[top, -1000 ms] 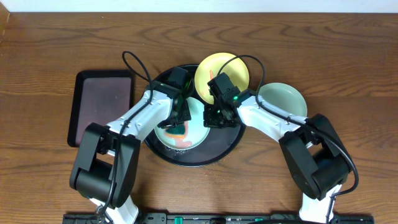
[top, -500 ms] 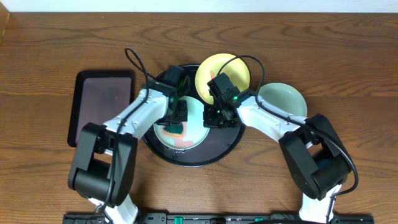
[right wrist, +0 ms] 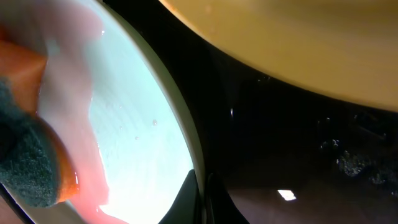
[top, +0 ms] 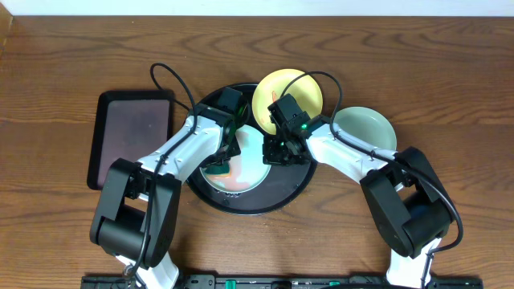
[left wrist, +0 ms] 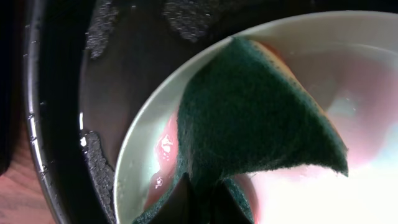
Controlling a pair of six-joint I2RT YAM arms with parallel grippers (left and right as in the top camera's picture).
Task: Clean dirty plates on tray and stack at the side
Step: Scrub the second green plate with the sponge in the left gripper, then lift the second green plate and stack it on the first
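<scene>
A pale turquoise plate (top: 245, 164) with red smears lies in the black round tray (top: 293, 183). My left gripper (top: 218, 166) is shut on a green sponge (left wrist: 249, 112) with an orange back and presses it on the plate's left part (left wrist: 134, 162). My right gripper (top: 273, 152) is shut on that plate's right rim (right wrist: 198, 168). In the right wrist view the sponge (right wrist: 25, 158) sits at the left beside a red smear (right wrist: 74, 143). A pale yellow plate (top: 287, 92) rests at the tray's far edge. A second turquoise plate (top: 365, 128) lies on the tabletop to the right.
A dark-brown rectangular tray (top: 132, 136) lies left of the black tray. Both arms cross over the black tray. Wood-grain tabletop (top: 450, 88) surrounds everything. The black tray's floor is wet, with foam patches (left wrist: 99, 31).
My left gripper has slid the sponge across the turquoise plate, ending a little further left. The right gripper and the other plates have not moved.
</scene>
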